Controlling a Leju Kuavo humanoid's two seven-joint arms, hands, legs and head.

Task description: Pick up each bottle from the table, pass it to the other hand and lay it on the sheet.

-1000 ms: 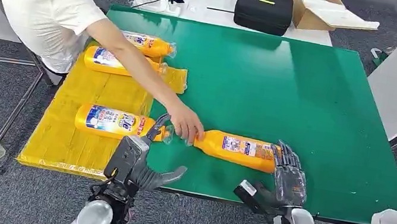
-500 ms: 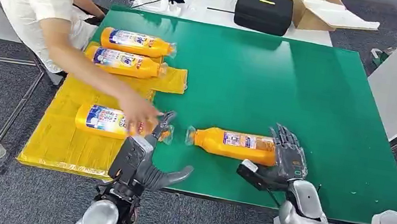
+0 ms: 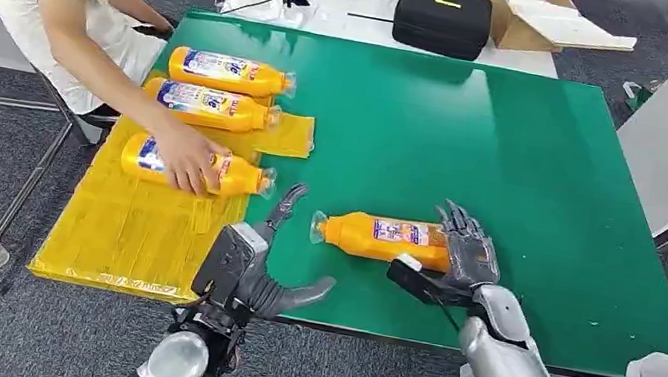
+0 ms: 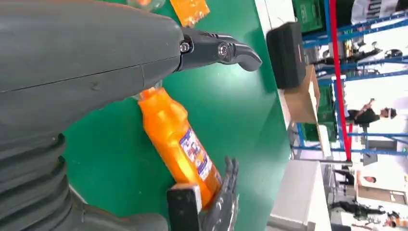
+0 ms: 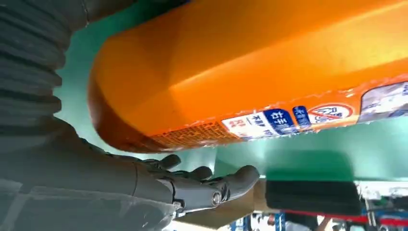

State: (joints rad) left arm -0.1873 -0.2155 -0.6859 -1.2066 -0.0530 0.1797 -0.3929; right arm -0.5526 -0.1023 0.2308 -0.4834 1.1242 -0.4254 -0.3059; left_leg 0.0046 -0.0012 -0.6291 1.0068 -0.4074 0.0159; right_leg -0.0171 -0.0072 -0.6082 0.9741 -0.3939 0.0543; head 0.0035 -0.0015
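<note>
Two silver metal arms with rounded, polished joints rise from the lower edge of the frame. The left robot hand (image 3: 243, 260) has a boxy dark grey back, a thick grey thumb and darker fingers. The right robot hand (image 3: 460, 259) has dark, segmented fingers and a black block by the wrist. Up close, grey ribbed covers sheathe both thumb bases, and small screws sit in the finger links.

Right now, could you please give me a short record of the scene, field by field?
bottle on table: one, lying on its side on the green table
right hand: at that bottle's base, grip unclear
left hand: open, holding nothing
yellow sheet: three bottles lying on it
person's hand: on the nearest sheet bottle
</note>
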